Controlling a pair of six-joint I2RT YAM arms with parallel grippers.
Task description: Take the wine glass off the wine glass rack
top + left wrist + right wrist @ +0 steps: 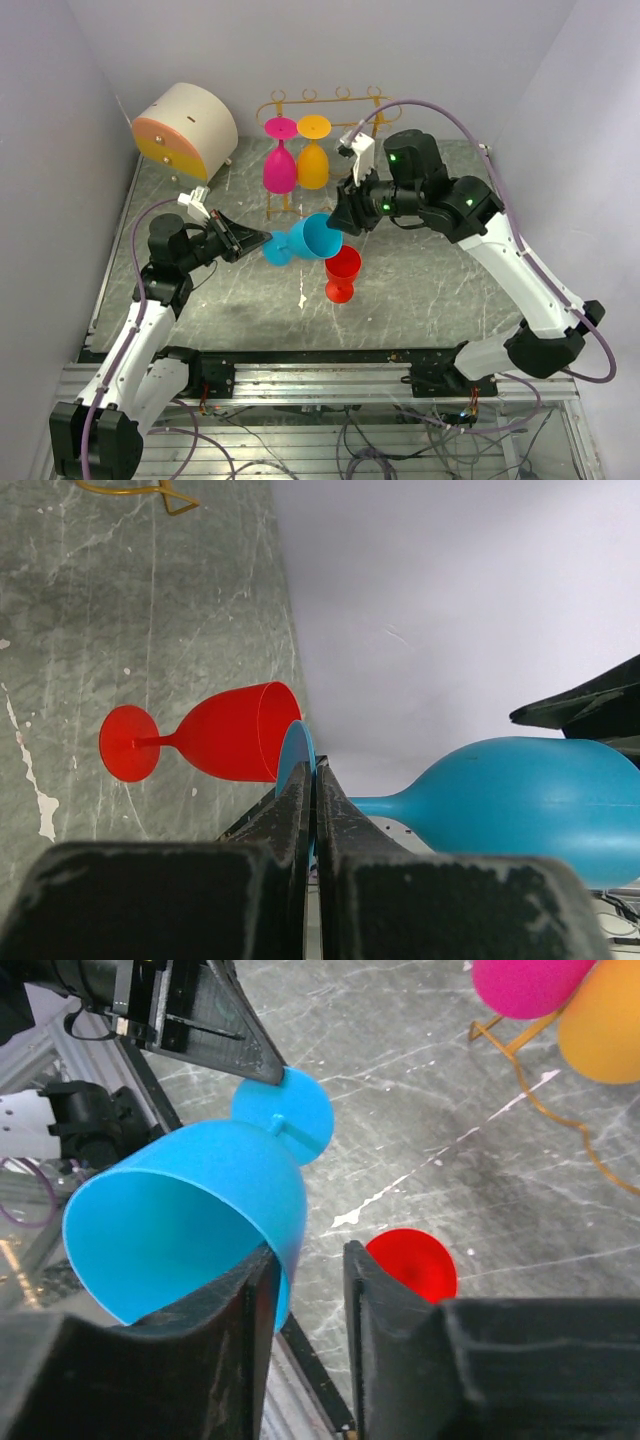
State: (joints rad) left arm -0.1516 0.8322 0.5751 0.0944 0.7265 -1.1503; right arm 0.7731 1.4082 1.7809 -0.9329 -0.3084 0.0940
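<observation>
Blue wine glass (312, 238), smooth and opaque, hangs sideways above the table, clear of the wine glass rack (343, 93). The left gripper (262, 241) has its jaws pinched on the foot, whose disc is mostly in plain sight past the fingertips. The right gripper (336, 222) has its jaws apart, with the bowl's rim against one finger. A red glass (341, 272) stands just below them.

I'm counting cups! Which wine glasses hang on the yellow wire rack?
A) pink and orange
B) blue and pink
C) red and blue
A: the pink plastic wine glass and orange plastic wine glass hang from the golden wire rack; the blue plastic wine glass is off it.
</observation>
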